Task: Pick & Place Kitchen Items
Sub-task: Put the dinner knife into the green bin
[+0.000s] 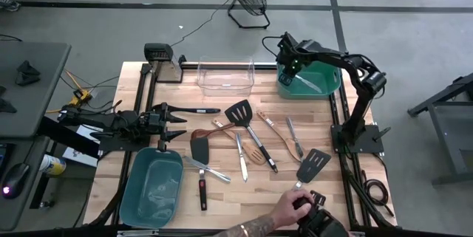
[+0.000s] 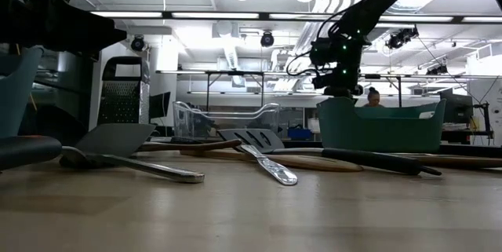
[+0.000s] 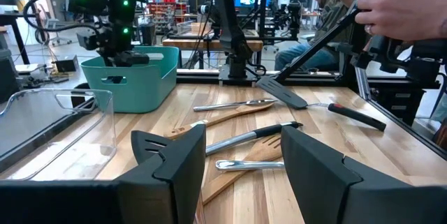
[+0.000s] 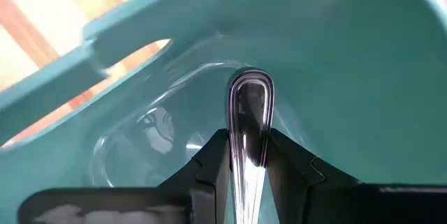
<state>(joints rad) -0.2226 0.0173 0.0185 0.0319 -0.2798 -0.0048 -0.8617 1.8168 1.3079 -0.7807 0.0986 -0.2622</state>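
Inside the green tub [image 1: 330, 83], we are seeing the right gripper [image 4: 248, 155] pinching a silvery metal handle [image 4: 250, 123].
Left gripper [image 3: 241, 155] is waiting with fingers apart, utensils ahead.

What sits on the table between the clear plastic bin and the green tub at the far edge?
Nothing: in the high view the wood between the clear bin and the green tub is bare. The right gripper hangs over the tub, clamping a silvery utensil handle.
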